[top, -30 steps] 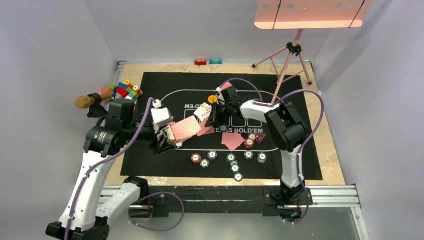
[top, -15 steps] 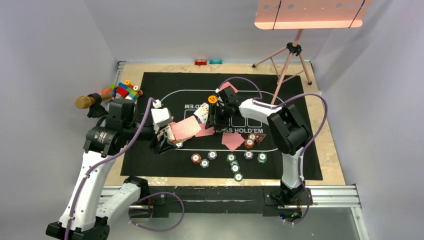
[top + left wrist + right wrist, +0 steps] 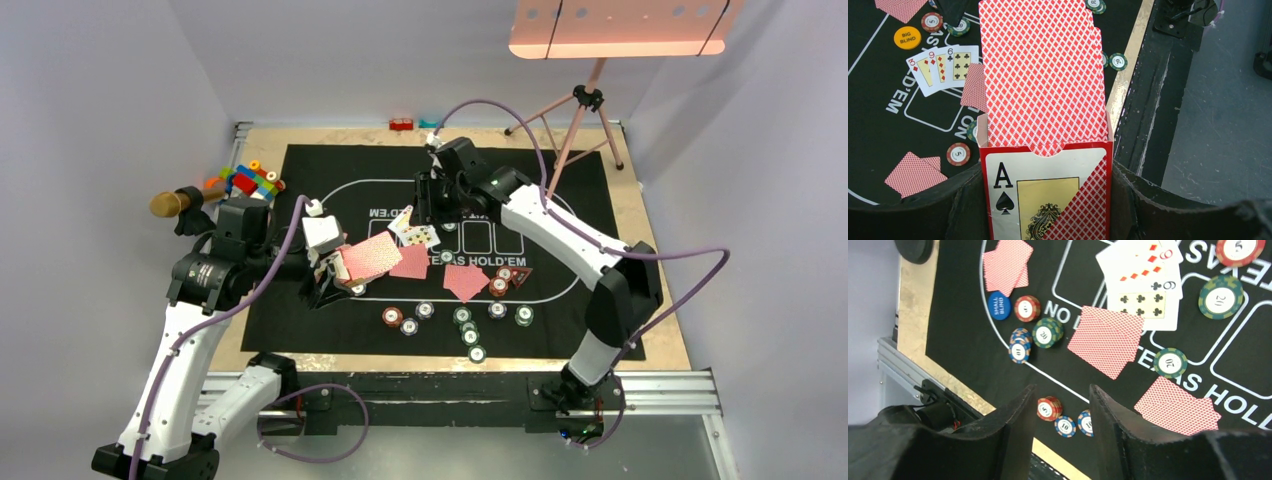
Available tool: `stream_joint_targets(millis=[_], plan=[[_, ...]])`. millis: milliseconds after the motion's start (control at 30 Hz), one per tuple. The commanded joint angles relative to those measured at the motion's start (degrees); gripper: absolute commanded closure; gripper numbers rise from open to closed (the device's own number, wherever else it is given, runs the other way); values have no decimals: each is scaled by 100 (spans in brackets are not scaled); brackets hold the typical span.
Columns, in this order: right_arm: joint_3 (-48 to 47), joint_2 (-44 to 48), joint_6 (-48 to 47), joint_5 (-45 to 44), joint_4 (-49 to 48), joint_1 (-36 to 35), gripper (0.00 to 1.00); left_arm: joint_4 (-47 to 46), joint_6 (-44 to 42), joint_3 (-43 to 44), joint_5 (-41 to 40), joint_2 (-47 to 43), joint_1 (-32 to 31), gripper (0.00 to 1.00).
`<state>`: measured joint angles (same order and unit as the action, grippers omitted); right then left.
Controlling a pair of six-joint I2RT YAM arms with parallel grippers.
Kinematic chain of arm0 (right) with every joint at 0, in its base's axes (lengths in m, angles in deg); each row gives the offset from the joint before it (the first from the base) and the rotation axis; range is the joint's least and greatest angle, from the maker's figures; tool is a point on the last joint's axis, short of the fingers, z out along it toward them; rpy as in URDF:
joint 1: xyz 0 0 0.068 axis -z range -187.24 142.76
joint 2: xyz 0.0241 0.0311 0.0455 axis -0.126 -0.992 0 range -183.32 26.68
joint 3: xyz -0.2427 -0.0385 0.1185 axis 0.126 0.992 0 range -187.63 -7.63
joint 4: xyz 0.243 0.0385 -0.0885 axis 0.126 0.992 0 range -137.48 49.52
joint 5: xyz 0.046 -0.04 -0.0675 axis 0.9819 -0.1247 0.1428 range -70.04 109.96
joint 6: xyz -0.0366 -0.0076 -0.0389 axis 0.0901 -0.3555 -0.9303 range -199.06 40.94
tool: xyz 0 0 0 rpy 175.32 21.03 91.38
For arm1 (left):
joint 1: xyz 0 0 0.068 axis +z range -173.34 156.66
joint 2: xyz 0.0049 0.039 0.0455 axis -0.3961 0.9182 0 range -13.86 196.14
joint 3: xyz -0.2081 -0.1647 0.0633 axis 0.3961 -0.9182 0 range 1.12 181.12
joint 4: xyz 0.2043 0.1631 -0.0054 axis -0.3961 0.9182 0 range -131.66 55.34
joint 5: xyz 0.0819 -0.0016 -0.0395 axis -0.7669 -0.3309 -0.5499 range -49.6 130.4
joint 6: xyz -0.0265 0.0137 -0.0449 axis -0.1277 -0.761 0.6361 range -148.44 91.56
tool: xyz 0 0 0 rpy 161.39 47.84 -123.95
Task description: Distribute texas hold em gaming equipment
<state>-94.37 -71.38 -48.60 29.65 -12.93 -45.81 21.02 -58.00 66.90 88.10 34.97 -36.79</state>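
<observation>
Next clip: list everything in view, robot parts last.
poker mat: one, black, in front of both arms
card box: one, red, in left tool
deck: one, red-backed, sticking out of card box
face-up cards: three, fanned, mat centre
face-down cards: several groups, red-backed, around mat
poker chips: ten or more, red, green, blue, mostly near edge
big blind disc: one, orange, beside face-up cards
small blind disc: one, blue, beside a red chip
toy bricks: pile, multicoloured, far left
microphone: one, gold-headed, left edge
tripod: one, pink, far right
left tool: shut on card box
right tool: open, empty, above mat
</observation>
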Motion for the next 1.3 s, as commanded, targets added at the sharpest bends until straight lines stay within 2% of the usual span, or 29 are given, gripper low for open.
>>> stream_joint_targets(millis=[0,200,533,1267], plan=[[-591,280,-379,-931,922,-424,54,-238,-15,76,160,-57,45,100],[-677,650,-470,-1558,1243,-826,58,-255,-41,49,76,-14,45,100],[-997,869,-438,-1837,1310,-1541,59,-285,-19,101,42,146,44,100],[-1139,574,-599,-1169,598,-2438,67,-211,-163,-27,211,376,22,100]])
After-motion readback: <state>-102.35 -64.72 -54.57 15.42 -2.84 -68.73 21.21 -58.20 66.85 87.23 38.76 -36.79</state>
